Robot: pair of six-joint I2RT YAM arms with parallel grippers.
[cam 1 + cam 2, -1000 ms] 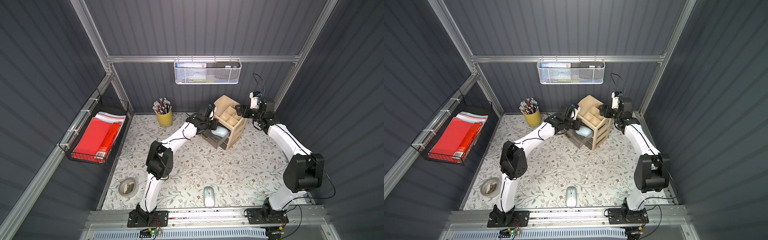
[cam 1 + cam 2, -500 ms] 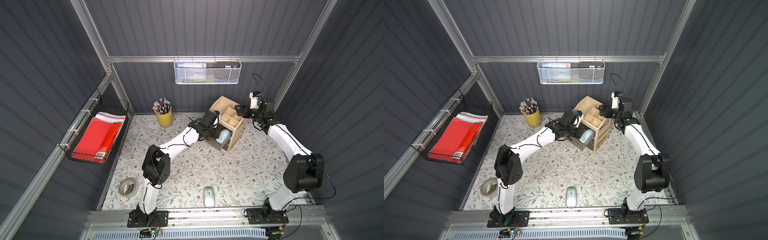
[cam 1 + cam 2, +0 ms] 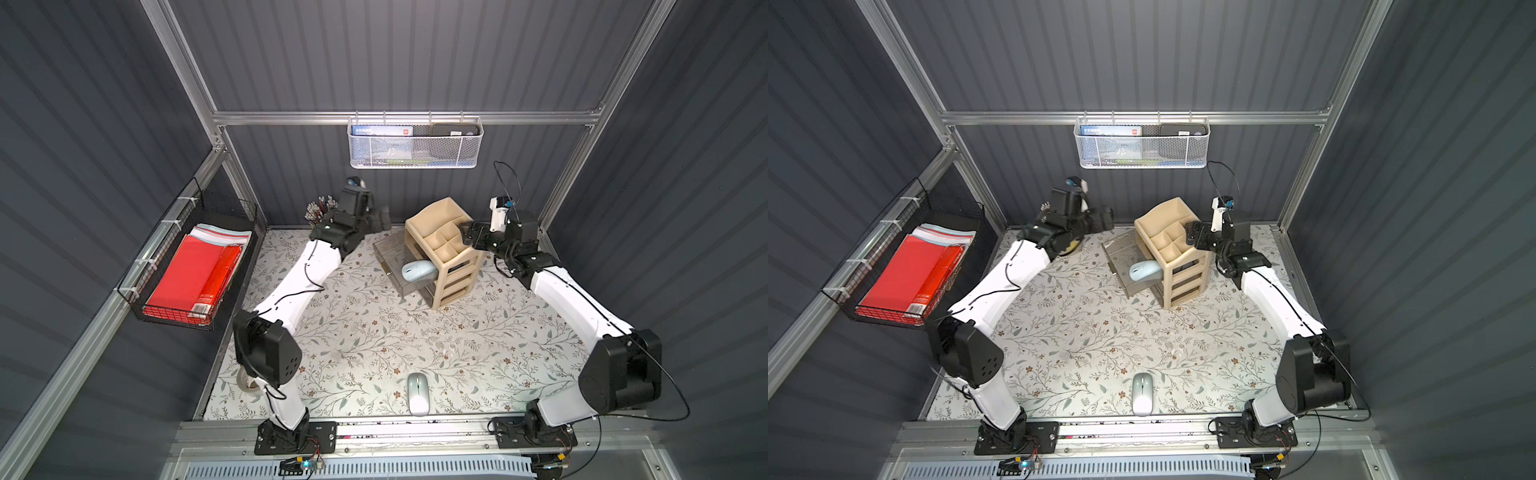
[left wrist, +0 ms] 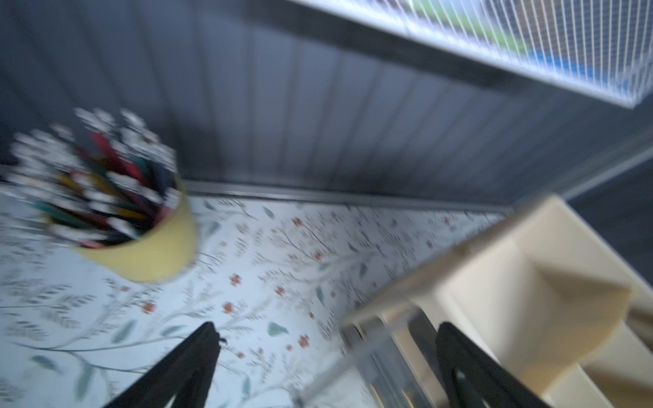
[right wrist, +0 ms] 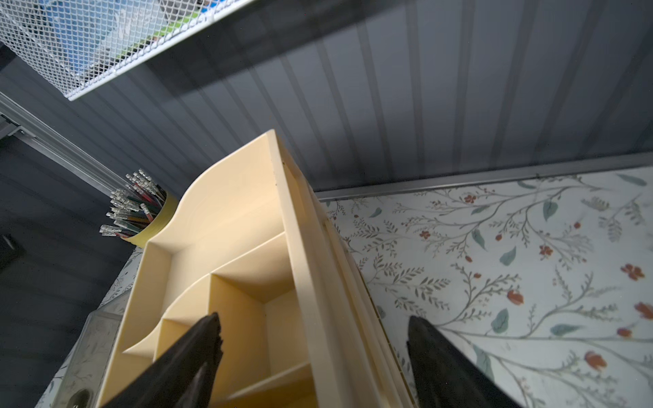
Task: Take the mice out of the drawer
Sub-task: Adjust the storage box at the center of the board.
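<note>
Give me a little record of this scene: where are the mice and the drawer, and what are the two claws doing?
Drawer: clear, pulled out of the beige organizer
Pale blue mouse: lying in the open drawer
Silver-white mouse: out on the table, near the front edge
Left gripper: open, empty, raised away from the drawer
Right gripper: open, straddling the organizer's top side wall
Other mice: none visible
</note>
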